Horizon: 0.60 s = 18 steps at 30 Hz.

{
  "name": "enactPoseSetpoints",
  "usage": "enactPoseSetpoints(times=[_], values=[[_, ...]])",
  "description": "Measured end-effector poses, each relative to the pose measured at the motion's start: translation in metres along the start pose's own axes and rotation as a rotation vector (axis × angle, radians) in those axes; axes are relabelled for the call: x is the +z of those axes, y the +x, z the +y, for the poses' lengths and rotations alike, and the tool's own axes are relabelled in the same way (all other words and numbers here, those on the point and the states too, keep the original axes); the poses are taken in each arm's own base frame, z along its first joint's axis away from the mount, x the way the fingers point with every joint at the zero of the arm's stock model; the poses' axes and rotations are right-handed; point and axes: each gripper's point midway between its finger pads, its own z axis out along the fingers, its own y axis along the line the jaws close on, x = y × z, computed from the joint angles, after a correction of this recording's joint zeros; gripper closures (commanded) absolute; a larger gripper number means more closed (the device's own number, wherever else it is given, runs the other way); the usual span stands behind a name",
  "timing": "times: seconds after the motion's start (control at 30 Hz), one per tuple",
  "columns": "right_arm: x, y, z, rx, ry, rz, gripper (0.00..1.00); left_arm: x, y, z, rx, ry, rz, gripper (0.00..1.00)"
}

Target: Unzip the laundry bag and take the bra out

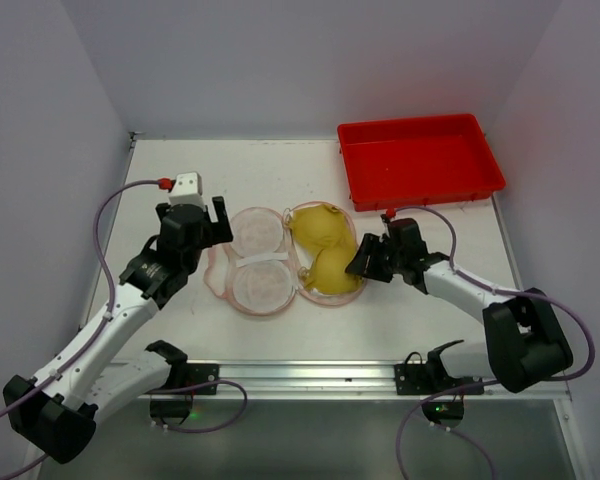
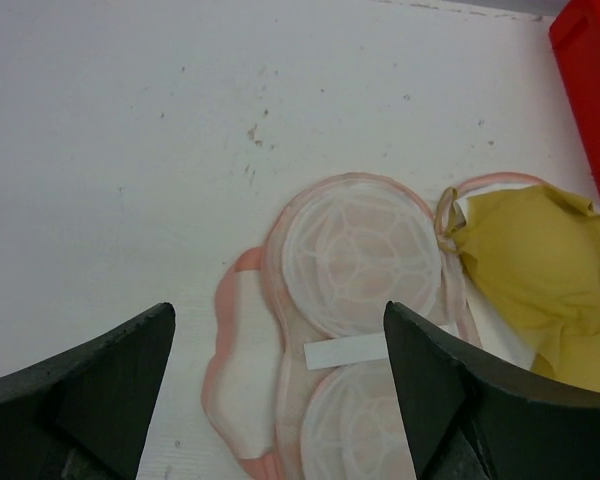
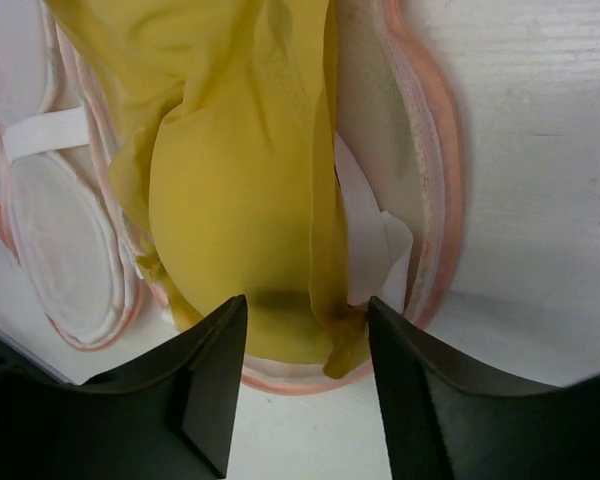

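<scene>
The laundry bag (image 1: 257, 262) lies unzipped and spread flat mid-table, its pale mesh lobes (image 2: 360, 250) facing up and a pink edge (image 3: 430, 200) round them. The yellow bra (image 1: 325, 250) rests in the bag's right half (image 2: 540, 260). My left gripper (image 1: 193, 225) hovers open just left of the bag, its fingers straddling the left lobes (image 2: 278, 330) and holding nothing. My right gripper (image 1: 358, 258) is at the bra's right side. Its jaws stand apart around the lower edge of a yellow cup (image 3: 240, 180), with a folded strip of fabric against the right finger (image 3: 305, 330).
A red plastic tray (image 1: 420, 160) sits at the back right, and its corner shows in the left wrist view (image 2: 590, 90). Grey walls close in the table on the left, back and right. A metal rail (image 1: 300, 375) runs along the near edge between the arm bases.
</scene>
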Motion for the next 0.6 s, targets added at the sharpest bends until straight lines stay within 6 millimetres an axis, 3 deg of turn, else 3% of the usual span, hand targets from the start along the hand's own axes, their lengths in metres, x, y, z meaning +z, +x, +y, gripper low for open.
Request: enactPoseSetpoints(times=[0.1, 0.33, 0.43, 0.5, 0.53, 0.6], values=[[0.004, 0.005, 0.003, -0.005, -0.015, 0.021, 0.51, 0.001, 0.008, 0.000, 0.021, 0.014, 0.014, 0.11], [0.011, 0.008, 0.009, -0.023, -0.027, 0.037, 0.41, 0.000, 0.015, -0.006, 0.063, 0.060, 0.041, 0.11], [0.014, 0.009, 0.007, -0.021, -0.022, 0.044, 0.41, -0.003, 0.015, -0.008, 0.083, 0.086, 0.040, 0.11], [0.015, 0.009, 0.006, -0.021, -0.019, 0.048, 0.45, -0.005, 0.018, -0.007, 0.096, 0.095, 0.041, 0.11], [0.017, 0.010, 0.006, -0.020, -0.017, 0.053, 0.55, -0.006, 0.022, -0.006, 0.106, 0.098, 0.044, 0.11], [0.018, 0.009, 0.006, -0.026, -0.019, 0.056, 0.66, -0.005, 0.030, -0.003, 0.119, 0.100, 0.053, 0.11]])
